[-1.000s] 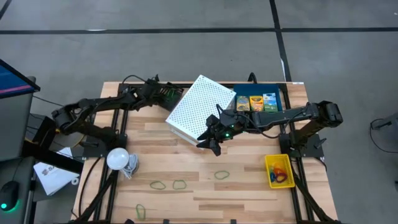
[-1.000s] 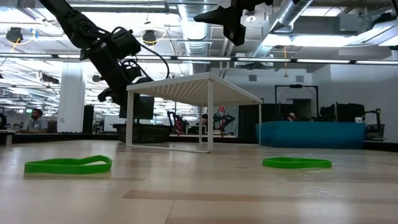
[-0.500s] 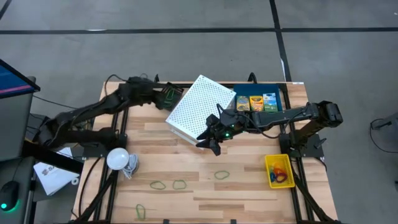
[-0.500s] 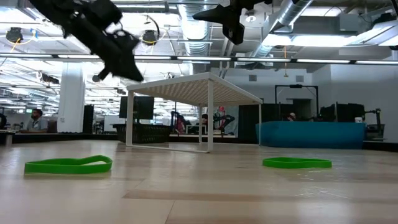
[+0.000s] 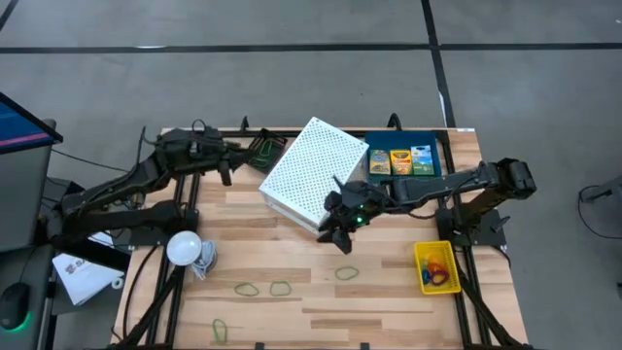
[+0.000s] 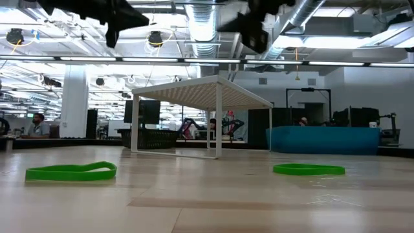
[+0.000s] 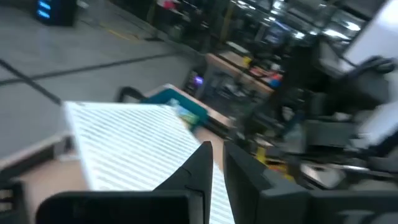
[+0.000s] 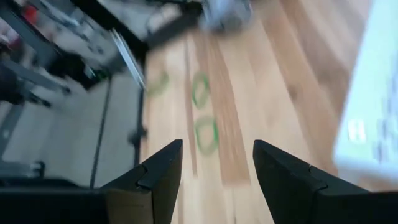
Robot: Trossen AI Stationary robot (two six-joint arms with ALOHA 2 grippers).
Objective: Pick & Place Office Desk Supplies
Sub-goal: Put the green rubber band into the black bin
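Right pincer (image 5: 342, 230): fingers about half open, empty, hanging over the desk (image 5: 389, 292) just off the near corner of the white perforated riser (image 5: 313, 171).
Left pincer (image 5: 225, 167): fingers drawn almost together with only a slit between them, nothing visibly held, up near the black mesh tray (image 5: 262, 150) at the far edge.
Rubber bands: green loops (image 5: 347, 274) lying flat on the wood, near the right pincer, untouched; more of them (image 5: 248, 288) sit toward the front.
Crayon packs (image 5: 399, 160): three in a row in the blue tray (image 5: 432, 146), to the right of the riser.
Yellow tray (image 5: 435, 266): on the right side, with some bands already inside.
Risk, I'd say: those loops are thin and limp and hug the grain, so the fingers could scrape wood and close on air.
Second risk: the right arm sits close to the riser's corner; a careless swing might nudge it.
Textures: stiff mesh, slick cardboard, rubbery bands, planked wood.
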